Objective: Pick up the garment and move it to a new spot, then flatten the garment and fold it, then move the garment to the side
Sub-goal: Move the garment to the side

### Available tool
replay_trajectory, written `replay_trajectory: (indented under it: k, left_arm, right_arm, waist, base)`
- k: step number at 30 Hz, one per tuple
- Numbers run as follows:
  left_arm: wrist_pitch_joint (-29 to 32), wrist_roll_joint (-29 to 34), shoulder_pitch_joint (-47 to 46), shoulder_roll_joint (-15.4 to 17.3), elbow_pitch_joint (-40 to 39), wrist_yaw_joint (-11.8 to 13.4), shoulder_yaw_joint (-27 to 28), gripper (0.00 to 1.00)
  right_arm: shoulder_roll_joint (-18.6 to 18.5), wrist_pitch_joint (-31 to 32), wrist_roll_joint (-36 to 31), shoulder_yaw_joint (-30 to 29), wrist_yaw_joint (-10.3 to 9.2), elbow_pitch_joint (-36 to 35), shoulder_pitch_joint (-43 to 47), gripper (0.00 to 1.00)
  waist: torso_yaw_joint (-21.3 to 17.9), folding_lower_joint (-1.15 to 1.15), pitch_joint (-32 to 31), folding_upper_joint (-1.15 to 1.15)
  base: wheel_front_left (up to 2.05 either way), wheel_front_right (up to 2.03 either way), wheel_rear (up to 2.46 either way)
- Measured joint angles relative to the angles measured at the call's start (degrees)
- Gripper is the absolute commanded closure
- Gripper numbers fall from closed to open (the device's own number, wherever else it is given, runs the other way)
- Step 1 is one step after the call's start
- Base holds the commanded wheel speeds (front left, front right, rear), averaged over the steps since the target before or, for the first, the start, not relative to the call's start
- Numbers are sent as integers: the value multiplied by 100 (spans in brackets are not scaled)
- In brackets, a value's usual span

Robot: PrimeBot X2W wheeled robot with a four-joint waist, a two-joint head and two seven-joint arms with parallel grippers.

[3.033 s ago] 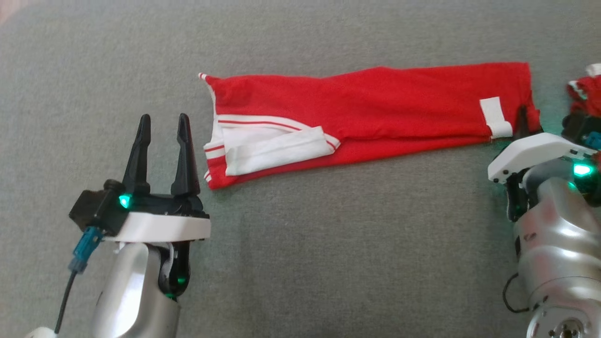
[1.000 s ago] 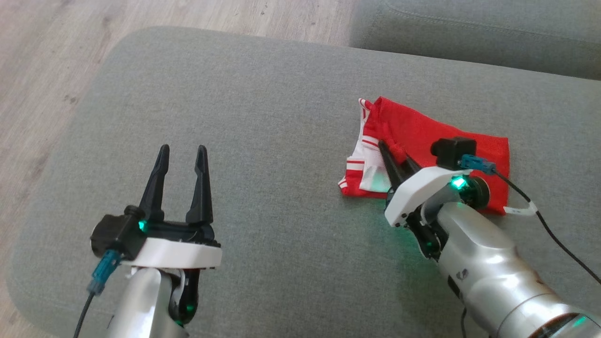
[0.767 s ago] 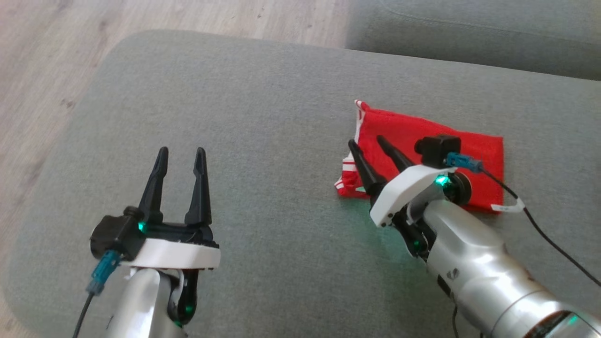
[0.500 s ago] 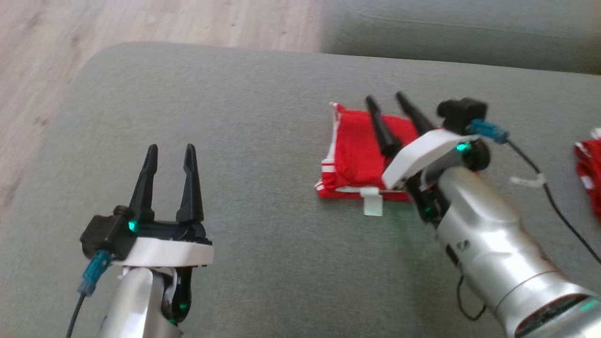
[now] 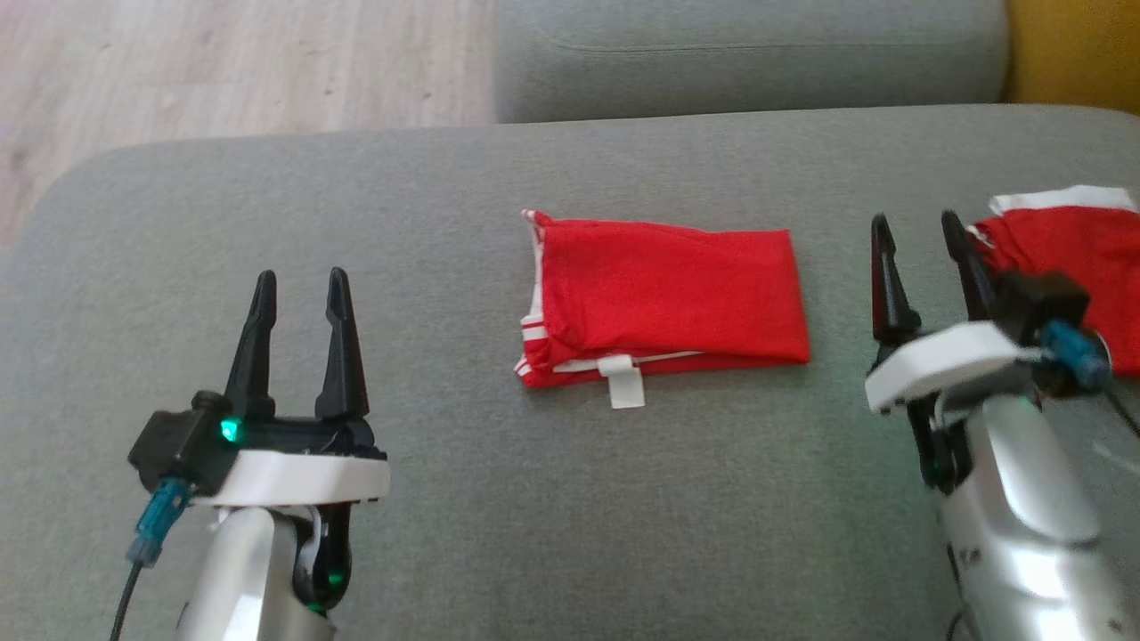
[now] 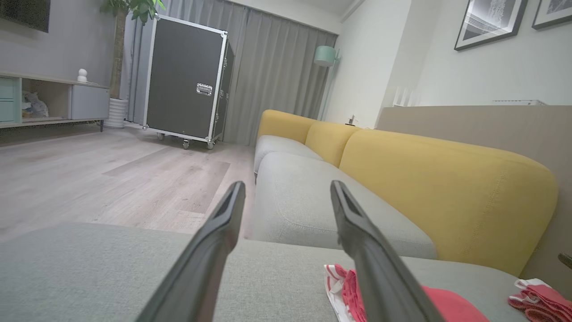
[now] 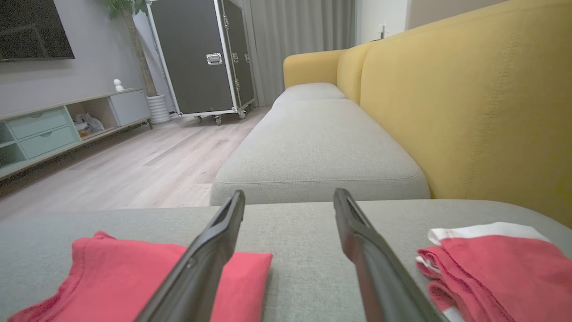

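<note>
Folded garment [image 5: 663, 298] lies flat on cushion [image 5: 427, 187], left claw [image 5: 301, 278] and right claw [image 5: 916, 223] wide, empty; to shift it aside, pinch all layers at one edge.

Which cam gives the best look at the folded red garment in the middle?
Head view: the folded garment lies whole, seen from above, white tag and striped edge included. Right wrist view shows it low and edge-on, cropped at the bottom. Left wrist view catches one end, partly hidden.

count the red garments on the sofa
2. The folded garment lies centred on the cushion; the other garment sits at the right edge, beside the right gripper, partly cut off.
</note>
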Motion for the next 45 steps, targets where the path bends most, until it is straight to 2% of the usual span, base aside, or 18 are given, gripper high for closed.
replay_trajectory:
  k: [4, 8, 13, 21, 27, 33, 36, 45]
  left_arm:
    - [0, -14, 52, 0, -5, 0, 9, 0]
    - [0, -176, 202, 0, 8, 0, 31, 0]
    - [0, -177, 260, 0, 37, 0, 32, 0]
    - [0, -178, 263, 1, 40, 0, -19, 0]
    - [0, -202, 248, 1, 43, 0, -167, 0]
    - [0, -260, 107, 2, 89, 0, -338, 0]
    - [0, -260, 41, -1, 101, 0, -387, 0]
    - [0, -298, -118, 0, 134, 0, -542, 0]
  right_arm:
    - [126, 0, -394, -298, -1, -474, 438, 0]
    - [159, 0, -389, -383, -1, -784, 851, 0]
    - [185, 0, -135, -312, -1, -905, 1278, 0]
    - [199, 0, -148, -197, -1, -936, 1258, 0]
    - [199, 7, -193, -147, 0, -437, 875, 0]
    - [199, 366, -172, 69, 0, 266, 310, 0]
    - [196, 494, 53, 137, -1, 506, 158, 0]
    - [189, 851, 458, 283, -1, 1953, -701, 0]
  waist:
    - [-172, 0, -18, 0]
    - [-329, 0, -57, 0]
    - [-451, -1, -81, 0]
    - [-417, 0, -32, 0]
    - [-246, 0, 115, 0]
    - [-13, 1, 341, 0]
    - [81, 1, 410, 0]
    - [468, 1, 710, 0]
  base:
    - [0, 0, 0]
    - [0, 0, 0]
    - [0, 0, 0]
    - [0, 0, 0]
    - [0, 0, 0]
    - [0, 0, 0]
    - [0, 0, 0]
    - [0, 0, 0]
